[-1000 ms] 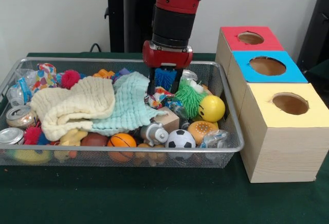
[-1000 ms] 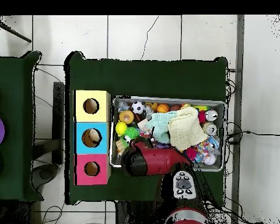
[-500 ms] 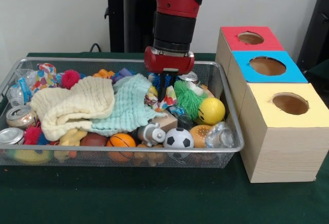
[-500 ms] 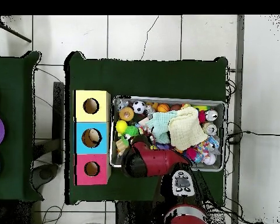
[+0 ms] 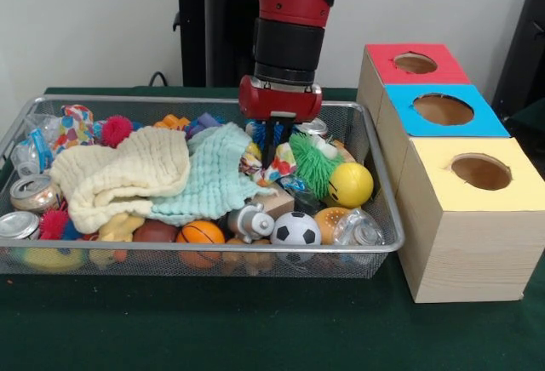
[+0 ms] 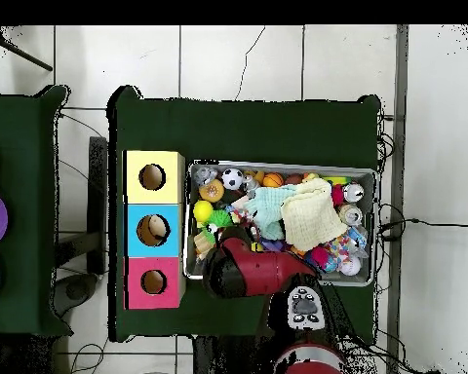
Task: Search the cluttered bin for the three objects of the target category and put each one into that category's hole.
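Gripper (image 5: pixel 270 151) is lowered into the wire bin (image 5: pixel 387 209); fingers (image 5: pixel 269 143) are seen closed on a multicolored toy. Tips are placed beside the green spiky ball (image 5: pixel 312 162). Three boxes with holes are lined up beside the bin: red (image 5: pixel 415 64), blue (image 5: pixel 443 110), yellow (image 5: pixel 480 172).

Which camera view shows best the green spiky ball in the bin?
The front view shows it best: the green spiky ball lies in full sight between the end effector and the yellow smiley ball. In the overhead view only a small green patch shows beside the red arm, which covers part of the bin.
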